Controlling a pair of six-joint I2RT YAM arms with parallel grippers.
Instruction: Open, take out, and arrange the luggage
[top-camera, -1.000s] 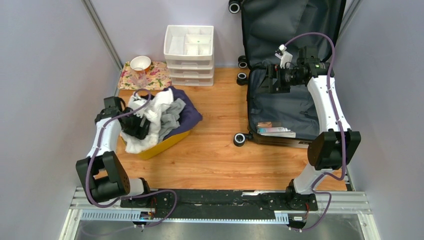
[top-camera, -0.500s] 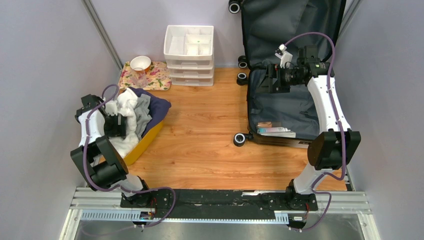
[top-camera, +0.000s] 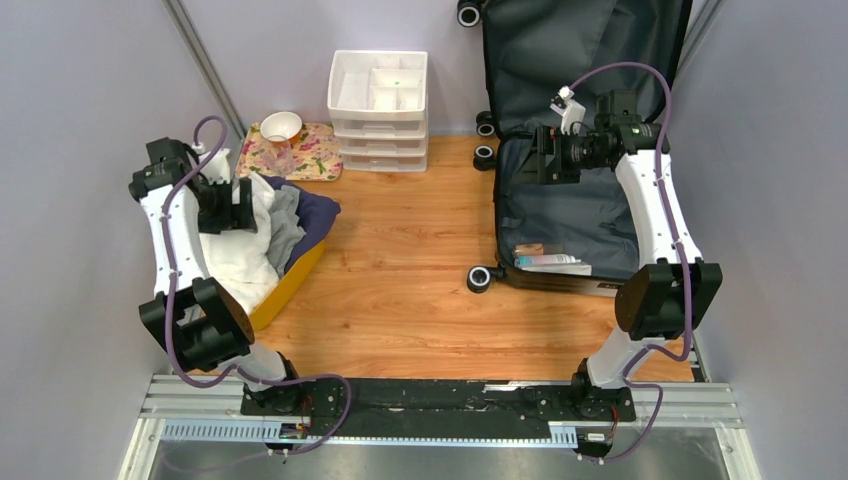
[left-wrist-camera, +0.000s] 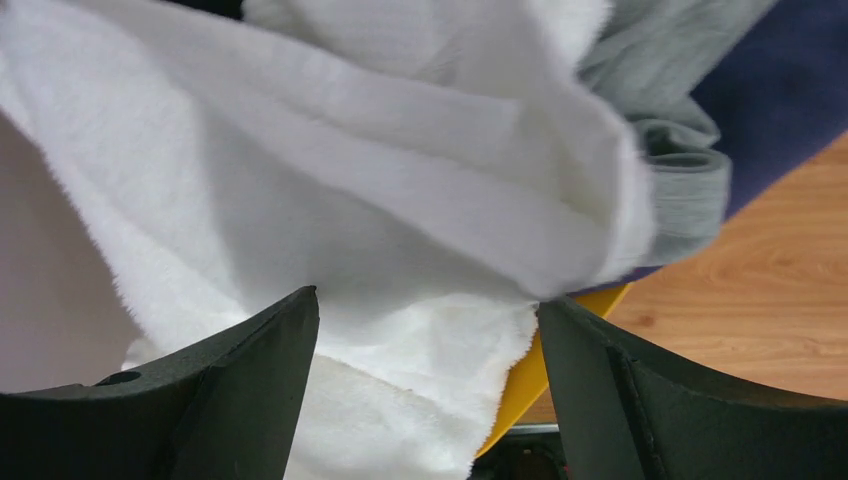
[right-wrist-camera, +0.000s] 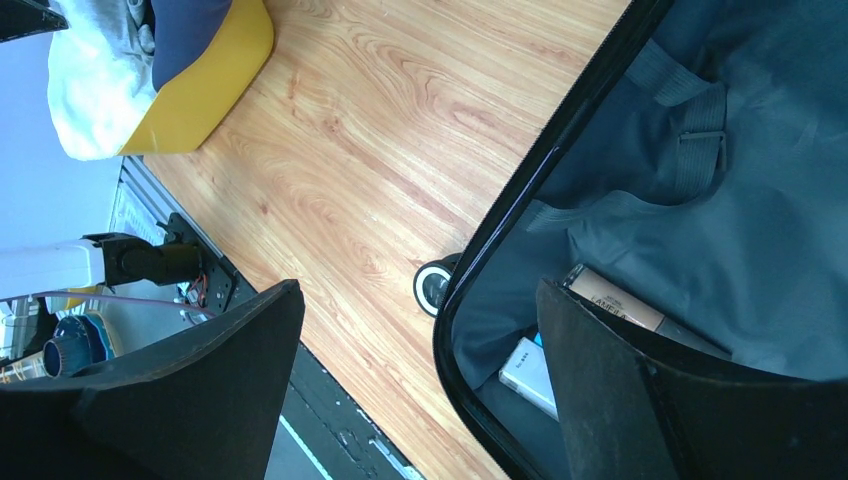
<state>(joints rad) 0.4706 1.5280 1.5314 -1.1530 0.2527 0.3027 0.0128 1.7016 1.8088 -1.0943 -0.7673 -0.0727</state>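
We are seeing the left arm (top-camera: 172, 240) swung back and leftward since a second ago, the yellow bin (top-camera: 292, 283) shifted left with it | left gripper (top-camera: 240, 205) spreading wide at the white fleece (left-wrist-camera: 330, 200), grey and navy clothes heaping in the bin | right gripper (top-camera: 541, 158) gaping, hovering over the open luggage (top-camera: 585, 215) at right rear, small boxes (top-camera: 550, 262) lying inside.

Yellow bin (top-camera: 290, 284) — white organizer (top-camera: 382, 140).

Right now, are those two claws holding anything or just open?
Left gripper: open, nothing gripped, white cloth just ahead of it.
Right gripper: open, empty, over the suitcase edge.
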